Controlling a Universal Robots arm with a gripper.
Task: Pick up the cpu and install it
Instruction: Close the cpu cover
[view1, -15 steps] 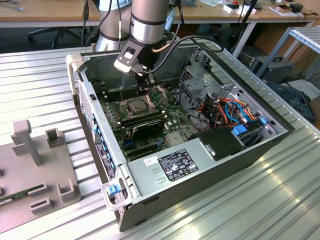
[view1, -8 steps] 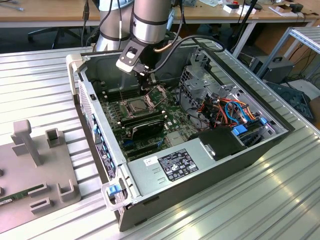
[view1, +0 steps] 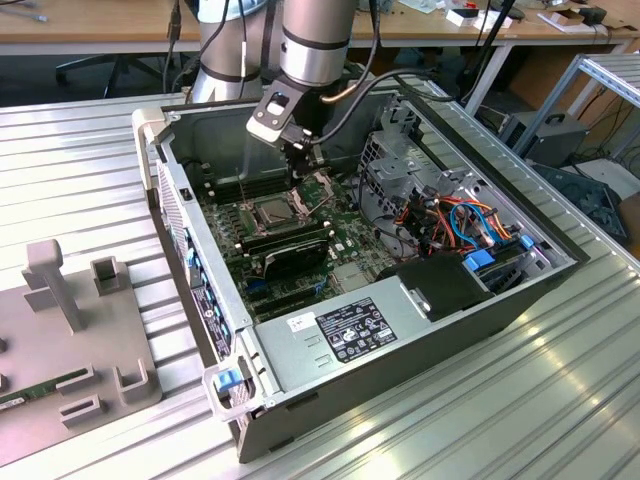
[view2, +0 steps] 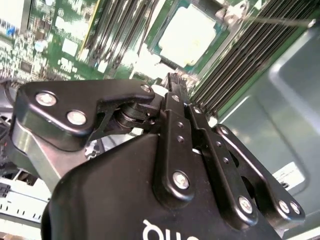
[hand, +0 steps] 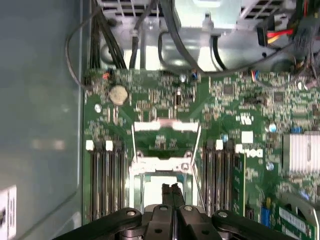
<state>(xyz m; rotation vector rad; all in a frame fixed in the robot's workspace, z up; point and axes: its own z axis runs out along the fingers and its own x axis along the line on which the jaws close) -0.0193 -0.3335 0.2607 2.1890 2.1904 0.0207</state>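
Observation:
The cpu (view2: 192, 34) lies flat in its socket on the green motherboard, its pale silver top facing up. In the first wrist view the cpu (hand: 152, 184) is partly covered by my fingertips. The socket's hinged metal plate (hand: 165, 127) stands swung open beyond it. My gripper (view2: 172, 80) hovers just above the cpu's edge with its two black fingers pressed together and nothing visible between them. Seen from the exterior view, the gripper (view1: 297, 178) reaches down into the open computer case, right above the socket (view1: 270, 212).
Memory slots (hand: 105, 180) flank the socket on both sides. Black memory sticks (view1: 285, 240) and a power supply (view1: 340, 335) lie nearer the case front. Bundled cables (view1: 450, 215) fill the exterior view's right. A grey fixture (view1: 70, 340) sits on the table outside.

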